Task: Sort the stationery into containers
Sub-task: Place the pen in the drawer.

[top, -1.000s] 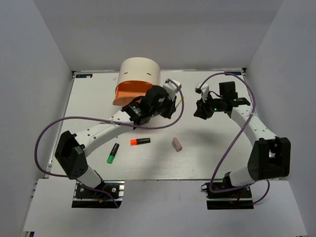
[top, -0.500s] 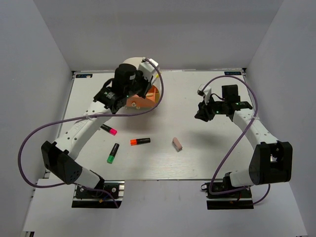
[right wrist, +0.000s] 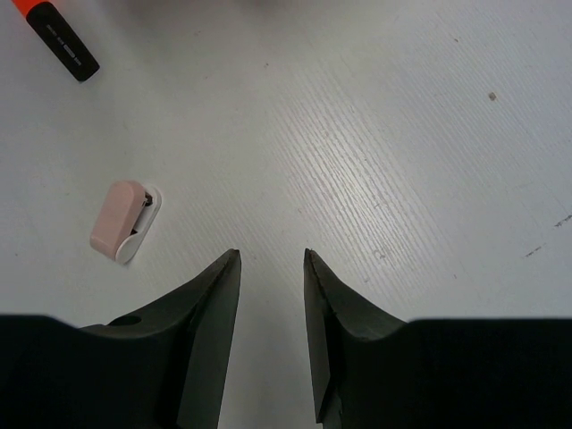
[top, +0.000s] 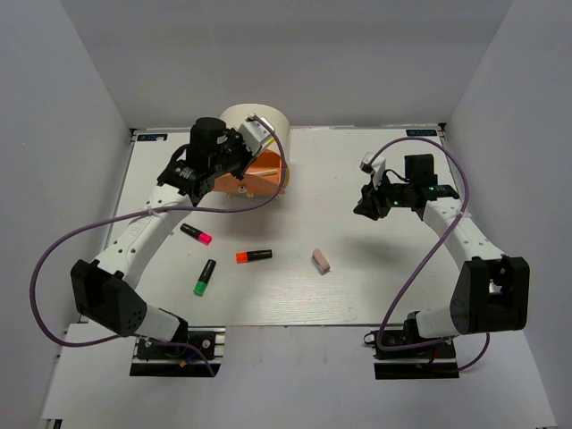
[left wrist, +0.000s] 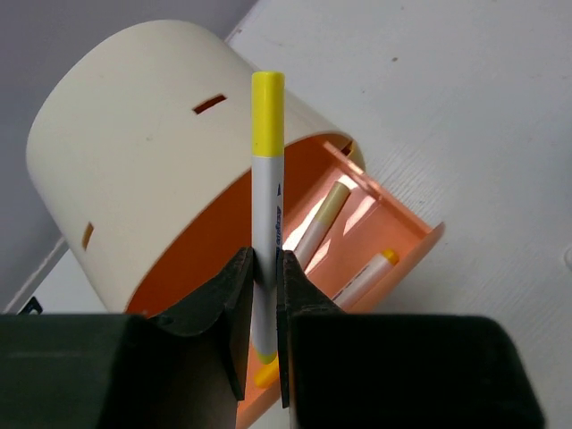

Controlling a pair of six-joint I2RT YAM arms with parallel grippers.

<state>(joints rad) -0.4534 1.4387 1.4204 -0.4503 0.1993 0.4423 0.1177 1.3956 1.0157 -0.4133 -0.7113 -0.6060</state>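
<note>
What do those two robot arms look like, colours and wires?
The left arm and right arm have white links, chunky black joints and a loose purple cable each. The left end effector and right end effector each have two black tapering fingers.

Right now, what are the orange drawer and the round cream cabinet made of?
Orange drawer: probably plastic. It looks smooth, and its thin walls glow where light comes through.
Cream cabinet: likely matte plastic, with an even colour and neatly cut slots. It could be painted instead.
</note>
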